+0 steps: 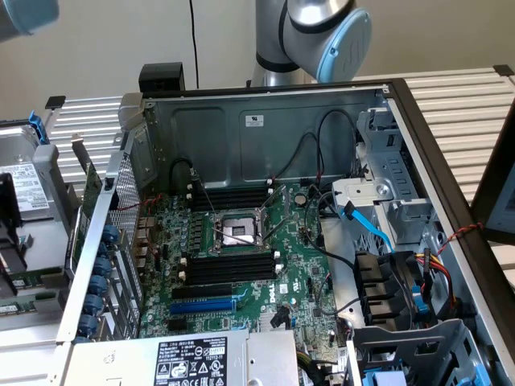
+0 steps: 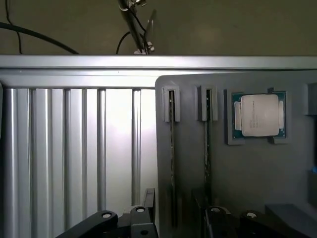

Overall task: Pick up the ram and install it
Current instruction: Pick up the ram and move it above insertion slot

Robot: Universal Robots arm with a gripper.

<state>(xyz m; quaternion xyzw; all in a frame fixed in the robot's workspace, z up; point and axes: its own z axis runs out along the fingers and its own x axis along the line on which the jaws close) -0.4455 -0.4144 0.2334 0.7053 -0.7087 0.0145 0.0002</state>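
Exterior view: an open grey steel computer case (image 1: 386,90) lies on its side with a green motherboard (image 1: 299,269) facing up. Two banks of black memory slots with white end clips (image 1: 229,269) flank the processor socket, and all look empty. A long blue expansion slot (image 1: 201,306) sits just beside the nearer bank. The silver-and-blue robot arm (image 1: 322,32) rises behind the case's far wall.

Wrist view: the camera looks down on a matte grey holder plate (image 2: 247,173) resting on a ribbed aluminium table (image 2: 74,148). The ram (image 2: 172,148), a long thin dark stick on edge in a narrow groove, has not been lifted. A second similar stick (image 2: 208,144) sits in the neighbouring groove, and a square silver processor chip (image 2: 259,115) lies in a recess beyond that. The black gripper (image 2: 176,218) has its jaws spread wide and grips nothing. The ram's long axis runs straight away from the gripper, in line with the gap between the jaws. Its near end appears to fall between the fingers (image 2: 106,220). How far above it they hang cannot be told.
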